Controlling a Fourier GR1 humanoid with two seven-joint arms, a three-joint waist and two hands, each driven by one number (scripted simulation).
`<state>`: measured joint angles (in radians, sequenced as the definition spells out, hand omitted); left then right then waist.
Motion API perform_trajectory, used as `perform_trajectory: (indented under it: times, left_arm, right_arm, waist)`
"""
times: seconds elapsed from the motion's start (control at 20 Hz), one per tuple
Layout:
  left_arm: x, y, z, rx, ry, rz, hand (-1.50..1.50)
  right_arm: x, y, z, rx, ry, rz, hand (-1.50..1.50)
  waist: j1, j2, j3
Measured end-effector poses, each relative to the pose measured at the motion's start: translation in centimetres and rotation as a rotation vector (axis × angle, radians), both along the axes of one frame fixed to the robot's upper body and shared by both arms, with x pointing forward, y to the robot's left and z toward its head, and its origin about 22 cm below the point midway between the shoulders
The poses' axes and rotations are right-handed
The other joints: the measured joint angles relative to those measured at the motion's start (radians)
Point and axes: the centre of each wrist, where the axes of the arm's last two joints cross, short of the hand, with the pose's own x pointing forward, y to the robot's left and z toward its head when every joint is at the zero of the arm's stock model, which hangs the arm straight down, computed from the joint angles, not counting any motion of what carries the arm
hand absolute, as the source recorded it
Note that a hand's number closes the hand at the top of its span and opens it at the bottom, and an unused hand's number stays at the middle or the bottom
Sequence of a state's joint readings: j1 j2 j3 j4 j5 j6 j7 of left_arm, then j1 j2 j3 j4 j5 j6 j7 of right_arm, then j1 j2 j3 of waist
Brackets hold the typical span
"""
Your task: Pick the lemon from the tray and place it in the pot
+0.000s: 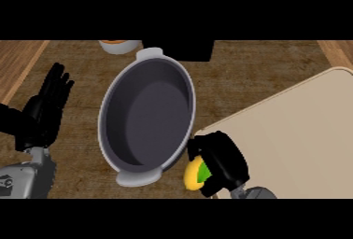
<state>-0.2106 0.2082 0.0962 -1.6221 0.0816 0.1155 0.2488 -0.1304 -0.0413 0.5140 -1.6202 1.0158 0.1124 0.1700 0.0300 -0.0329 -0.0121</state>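
Observation:
A yellow lemon with a green patch shows under my right hand, whose black fingers curl over it at the near left corner of the beige tray. Most of the lemon is hidden by the hand. The grey pot with a dark inside and two white handles stands just left of the tray, its rim close to the right hand. My left hand rests open at the left edge, fingers up, apart from the pot.
An orange and white container stands at the far edge behind the pot, next to a dark block. The wooden counter runs around the pot and tray.

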Motion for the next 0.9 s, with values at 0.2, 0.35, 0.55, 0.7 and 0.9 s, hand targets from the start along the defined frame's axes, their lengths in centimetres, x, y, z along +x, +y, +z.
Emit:
perform_trajectory:
  times: [0.2,0.35,0.55,0.7,0.9]
  left_arm:
    - [0.0,0.0,-0.1,0.003,0.002,0.006,0.0]
    - [0.0,0.0,-0.1,0.001,0.002,0.005,0.0]
    - [0.2,-0.1,0.1,0.003,-0.004,0.006,0.0]
    - [0.4,-0.3,0.3,0.005,-0.008,-0.004,0.0]
    - [0.8,-0.6,0.6,-0.002,-0.015,-0.012,0.0]
  right_arm:
    - [-0.8,2.2,2.8,0.108,-0.145,-0.131,1.5]
    - [-1.7,3.6,4.5,0.188,-0.223,-0.229,1.5]
    - [-2.6,5.4,6.2,0.249,-0.3,-0.353,1.5]
    - [-3.2,6.8,7.2,0.286,-0.329,-0.433,1.5]
    - [-3.5,8.5,8.3,0.308,-0.368,-0.487,1.5]
  waist:
    - [-0.001,-0.004,0.006]
    - [0.0,-0.002,0.007]
    - [0.0,0.003,0.006]
    - [0.007,0.008,0.006]
    - [0.017,0.018,0.007]
